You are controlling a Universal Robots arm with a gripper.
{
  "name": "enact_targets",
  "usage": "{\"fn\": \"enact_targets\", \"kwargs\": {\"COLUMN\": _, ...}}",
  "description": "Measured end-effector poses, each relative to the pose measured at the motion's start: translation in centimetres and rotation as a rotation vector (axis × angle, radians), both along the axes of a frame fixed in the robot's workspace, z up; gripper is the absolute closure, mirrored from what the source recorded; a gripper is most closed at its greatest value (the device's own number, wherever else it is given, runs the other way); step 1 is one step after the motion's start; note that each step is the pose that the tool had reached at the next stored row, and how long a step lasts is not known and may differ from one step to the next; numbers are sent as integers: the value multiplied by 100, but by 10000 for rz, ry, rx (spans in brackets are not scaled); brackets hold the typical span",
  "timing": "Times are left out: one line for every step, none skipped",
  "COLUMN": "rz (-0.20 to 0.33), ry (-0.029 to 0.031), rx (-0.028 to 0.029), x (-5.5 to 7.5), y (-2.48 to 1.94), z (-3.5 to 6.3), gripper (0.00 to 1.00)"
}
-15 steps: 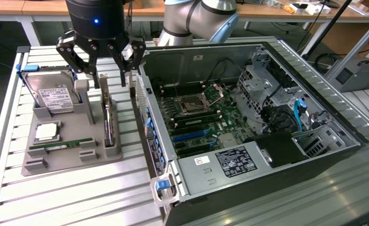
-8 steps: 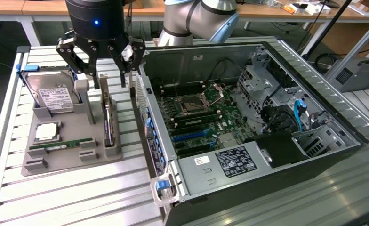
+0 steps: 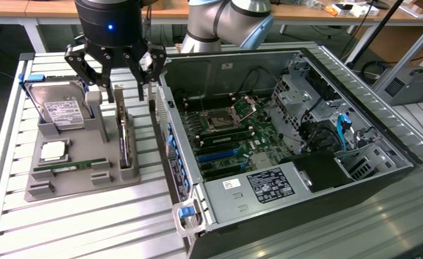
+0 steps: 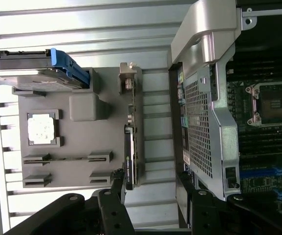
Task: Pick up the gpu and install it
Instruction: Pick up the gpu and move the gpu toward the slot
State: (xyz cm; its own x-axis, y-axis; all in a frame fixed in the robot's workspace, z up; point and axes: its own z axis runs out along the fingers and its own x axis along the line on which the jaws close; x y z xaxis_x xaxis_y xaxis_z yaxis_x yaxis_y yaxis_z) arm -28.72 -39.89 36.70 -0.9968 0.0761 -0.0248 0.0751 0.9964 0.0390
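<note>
At the exterior view's left, on the slatted aluminium table (image 3: 89, 216), we see a grey moulded plastic holder (image 3: 82, 186) (image 4: 77, 142) carrying spare parts. A boxy silver hard drive with a white label (image 3: 60, 108) (image 4: 33, 76) stands tilted at the holder's far end. Nearer the camera a square silvery processor chip (image 3: 54, 151) (image 4: 42, 128) lies flat in its pocket. Just beside it, a narrow green memory stick (image 3: 71, 166) sits on edge between two small posts.

Moving right, the gpu (image 3: 125, 139) (image 4: 130, 147), a thin dark rectangular card, stands on edge in a slot along the holder's right side, just beside the case wall. The black multi-fingered gripper (image 3: 121, 91) (image 4: 153, 200) hangs over the card's nearer half. Its fingers are spread wide and grasp nothing. In the wrist view the card runs between them, close to one finger (image 4: 115, 188), while the other finger is by the case. Whether any fingertip touches the card, we cannot tell.

Further right, a black metal computer case (image 3: 219, 226) (image 4: 206, 122) lies on its side with its panel off. Inside it we see the green motherboard (image 3: 222, 137) (image 4: 265, 142) with its bare silver processor socket (image 3: 221, 119) (image 4: 272, 103). A silver-grey power supply with a white sticker (image 3: 273, 183) sits nearer the camera. Blue cables (image 3: 345, 127) run by the drive cage at the right end. The silver and pale blue arm (image 3: 230, 21) rises behind the case.
</note>
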Motion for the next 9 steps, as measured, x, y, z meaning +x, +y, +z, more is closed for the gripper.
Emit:
{"fn": "enact_targets", "kwargs": {"rz": 0, "ry": 0, "rx": 0, "x": 0, "y": 0, "z": -2, "gripper": 46}}
{"fn": "enact_targets", "kwargs": {"rz": 0, "ry": 0, "rx": 0, "x": -1, "y": 0, "z": -4, "gripper": 46}}
{"fn": "enact_targets", "kwargs": {"rz": 0, "ry": 0, "rx": 0, "x": -2, "y": 0, "z": -8, "gripper": 46}}
{"fn": "enact_targets", "kwargs": {"rz": 0, "ry": 0, "rx": 0, "x": -2, "y": 0, "z": -10, "gripper": 46}}
{"fn": "enact_targets", "kwargs": {"rz": 0, "ry": 0, "rx": 0, "x": -3, "y": 0, "z": -12, "gripper": 46}}
{"fn": "enact_targets", "kwargs": {"rz": 0, "ry": 0, "rx": 0, "x": -3, "y": 0, "z": -14, "gripper": 46}}
{"fn": "enact_targets", "kwargs": {"rz": 0, "ry": -1, "rx": 1, "x": -3, "y": 0, "z": -18, "gripper": 46}}
{"fn": "enact_targets", "kwargs": {"rz": 0, "ry": -1, "rx": 0, "x": -4, "y": 0, "z": -22, "gripper": 46}}
{"fn": "enact_targets", "kwargs": {"rz": 0, "ry": -1, "rx": 0, "x": -5, "y": 0, "z": -25, "gripper": 46}}
